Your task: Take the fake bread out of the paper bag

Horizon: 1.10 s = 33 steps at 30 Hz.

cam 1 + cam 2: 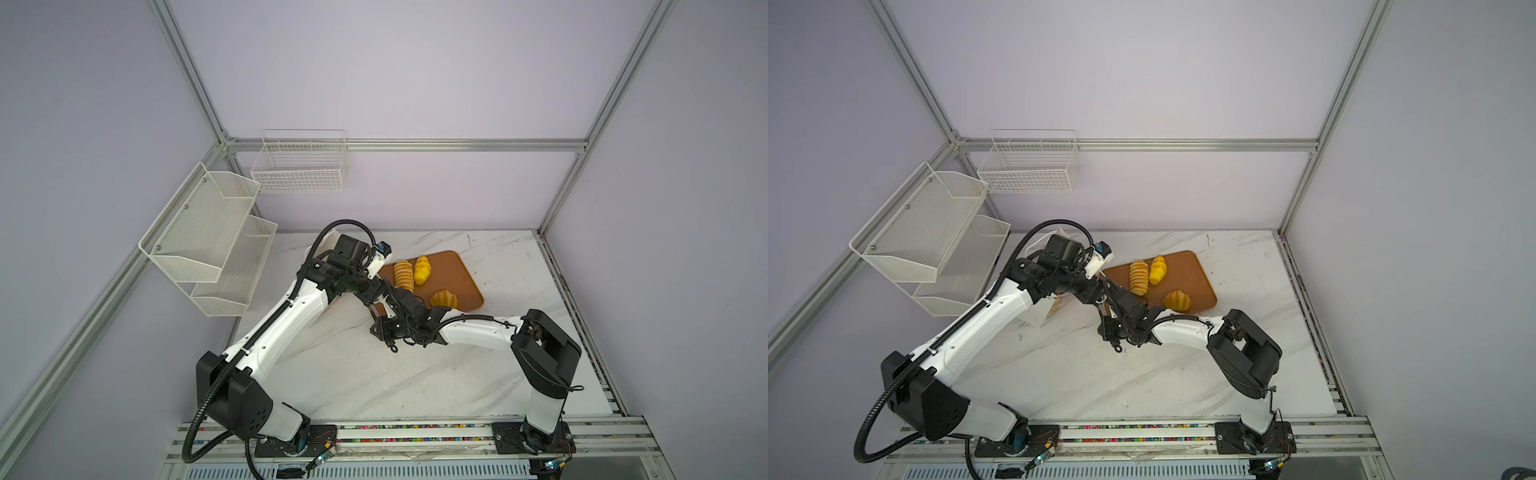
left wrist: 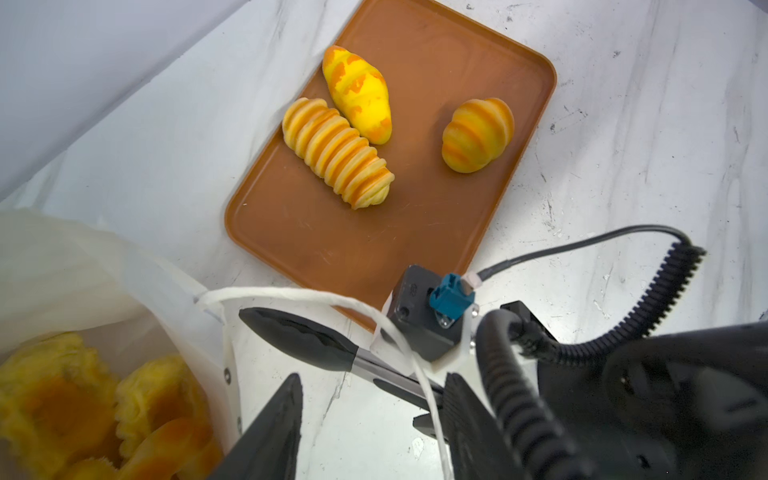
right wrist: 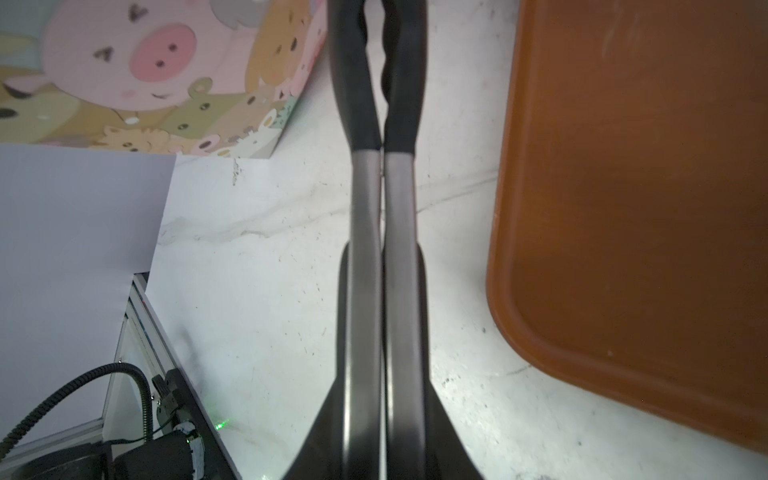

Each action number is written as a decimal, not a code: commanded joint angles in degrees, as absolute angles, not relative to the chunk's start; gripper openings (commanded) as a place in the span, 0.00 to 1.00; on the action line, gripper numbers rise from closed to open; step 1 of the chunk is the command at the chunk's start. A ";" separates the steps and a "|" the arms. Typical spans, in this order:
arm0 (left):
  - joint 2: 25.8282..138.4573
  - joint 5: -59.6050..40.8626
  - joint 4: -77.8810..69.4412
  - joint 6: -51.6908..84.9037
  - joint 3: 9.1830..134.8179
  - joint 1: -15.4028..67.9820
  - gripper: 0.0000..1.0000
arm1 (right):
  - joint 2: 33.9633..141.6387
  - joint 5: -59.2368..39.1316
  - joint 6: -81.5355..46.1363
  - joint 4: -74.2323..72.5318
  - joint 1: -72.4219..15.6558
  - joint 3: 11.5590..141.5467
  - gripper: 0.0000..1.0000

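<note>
Marble tabletop (image 1: 374,374): your paper bag (image 2: 83,270) sits far left with fake bread (image 2: 62,407) inside, and three more pieces lie on the brown tray (image 2: 332,249) beside it. Your left gripper (image 2: 370,415) has its fingers apart, with the cord handle (image 2: 291,295) between them. Your right gripper (image 3: 382,257) is clamped on closed tongs (image 3: 365,199).

Robot lab test cell, not a lived-in room. A cage of aluminium frame (image 1: 415,144) bars holds plain lilac-grey panels (image 1: 395,75) on three sides. Inside it is a marble-patterned desk (image 1: 374,374). Two white-and-black arms, the left arm (image 1: 286,316) and the right arm (image 1: 478,334), are bolted to a slotted rail (image 1: 415,432) along the front edge. Corrugated cable conduit (image 1: 196,417) loops loose there. Wire baskets (image 1: 299,170) are fixed to the frame. Props only: fake bread (image 1: 405,276) on an orange-brown tray (image 1: 453,274).
</note>
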State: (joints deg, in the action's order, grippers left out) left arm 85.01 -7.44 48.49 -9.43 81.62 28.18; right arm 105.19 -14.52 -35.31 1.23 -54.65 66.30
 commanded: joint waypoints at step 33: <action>81.64 -0.42 56.82 -5.69 90.10 34.18 0.70 | 102.28 -12.93 -38.95 -6.34 -54.91 60.83 0.00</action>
State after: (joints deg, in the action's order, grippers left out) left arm 83.96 -0.60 55.53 -6.98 85.17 33.56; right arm 103.42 -14.13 -38.35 -5.34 -54.43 61.04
